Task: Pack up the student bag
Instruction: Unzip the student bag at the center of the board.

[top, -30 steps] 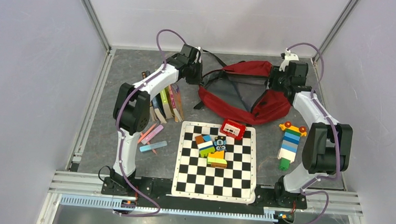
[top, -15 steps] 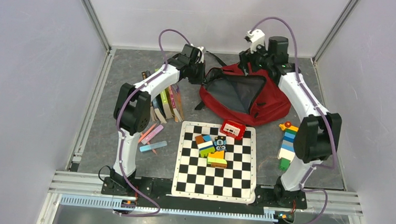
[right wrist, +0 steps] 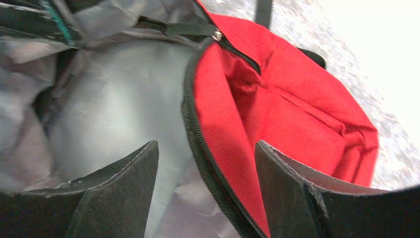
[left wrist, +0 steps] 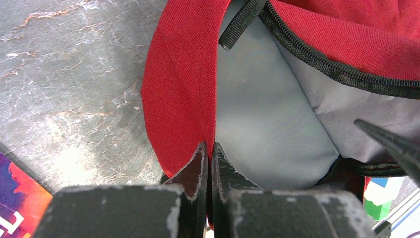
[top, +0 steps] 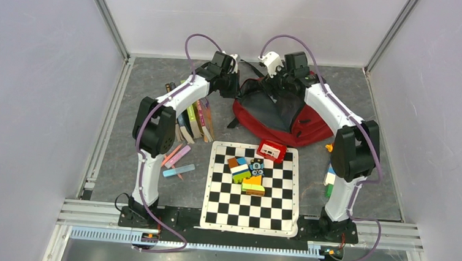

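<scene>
The student bag [top: 299, 128], dark red with a grey lining, lies open at the back of the table. My left gripper [top: 236, 89] is shut on the bag's left rim. In the left wrist view, the left gripper [left wrist: 208, 148] pinches the red fabric [left wrist: 178, 89] where it meets the grey lining [left wrist: 267, 124]. My right gripper [top: 276, 84] hangs open over the back of the bag's mouth. Seen from the right wrist, the right gripper [right wrist: 205, 146] straddles the black zipper rim [right wrist: 190, 114] without gripping it, with lining on one side and red fabric [right wrist: 287, 109] on the other.
Books [top: 194, 119] lie left of the bag, with coloured markers [top: 177, 160] below them. A checkered board [top: 251, 199] in front carries a small red toy box [top: 271, 150] and loose blocks [top: 247, 171]. A block stack [top: 329, 177] sits partly behind the right arm.
The right arm has swung from the bag's right side to the back of its opening, and its jaws have opened. The bag's mouth has drawn narrower. The left gripper has kept its grip.
</scene>
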{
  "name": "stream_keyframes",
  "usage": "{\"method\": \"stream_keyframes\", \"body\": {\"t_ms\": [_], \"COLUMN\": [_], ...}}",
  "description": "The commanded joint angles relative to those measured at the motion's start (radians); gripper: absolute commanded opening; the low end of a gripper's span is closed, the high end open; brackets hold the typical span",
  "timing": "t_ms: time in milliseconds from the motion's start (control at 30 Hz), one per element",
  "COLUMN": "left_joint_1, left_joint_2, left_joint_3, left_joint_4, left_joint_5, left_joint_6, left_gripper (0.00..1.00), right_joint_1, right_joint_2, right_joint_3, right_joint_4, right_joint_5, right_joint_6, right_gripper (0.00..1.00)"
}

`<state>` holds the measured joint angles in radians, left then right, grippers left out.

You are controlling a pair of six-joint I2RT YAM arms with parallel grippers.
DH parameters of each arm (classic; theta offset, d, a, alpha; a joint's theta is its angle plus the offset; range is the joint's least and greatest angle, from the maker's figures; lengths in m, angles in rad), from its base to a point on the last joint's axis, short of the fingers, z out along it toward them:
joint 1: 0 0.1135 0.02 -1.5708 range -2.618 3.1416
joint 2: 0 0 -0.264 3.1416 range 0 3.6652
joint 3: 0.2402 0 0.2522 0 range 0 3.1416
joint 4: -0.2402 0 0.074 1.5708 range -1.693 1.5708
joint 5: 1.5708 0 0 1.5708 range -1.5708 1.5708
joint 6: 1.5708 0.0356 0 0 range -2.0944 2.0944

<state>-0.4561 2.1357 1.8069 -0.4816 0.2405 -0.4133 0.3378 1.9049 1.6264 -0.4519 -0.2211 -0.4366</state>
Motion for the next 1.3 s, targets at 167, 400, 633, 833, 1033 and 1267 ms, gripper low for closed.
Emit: {"method": "stream_keyframes", "body": {"t_ms": [167,400,633,833,1033,1267], "left_joint_1": [-0.004,0.008,0.042,0.067,0.085,0.085], "left_joint_2": [-0.028,-0.03,-0.043,-0.031,0.009,0.089], "left_joint_3": [0.048,0.033,-0.006,0.018,0.064,0.167], "left_joint_4": [0.022,0.016,0.012,0.012,-0.001,-0.003], "left_joint_5": [0.026,0.005,-0.017,-0.031,-0.062,-0.007], "left_joint_6": [0.022,0.02,0.019,0.018,0.004,0.011], "left_gripper": [0.02,0.02,0.02,0.02,0.02,0.02], "right_joint_1": [0.003,-0.013,-0.195,-0.299,-0.367,-0.396], "right_joint_2": [0.009,-0.038,-0.058,-0.03,0.054,0.158], "right_joint_3": [0.004,-0.016,0.007,-0.015,0.008,0.061], "right_joint_4": [0.118,0.196,0.122,0.119,0.127,0.141], "right_joint_5": [0.352,0.519,0.474,0.462,0.505,0.433], "right_joint_6": [0.016,0.108,0.338,0.368,0.4,0.433], "right_gripper": [0.27,0.0,0.0,0.0,0.0,0.0]}}
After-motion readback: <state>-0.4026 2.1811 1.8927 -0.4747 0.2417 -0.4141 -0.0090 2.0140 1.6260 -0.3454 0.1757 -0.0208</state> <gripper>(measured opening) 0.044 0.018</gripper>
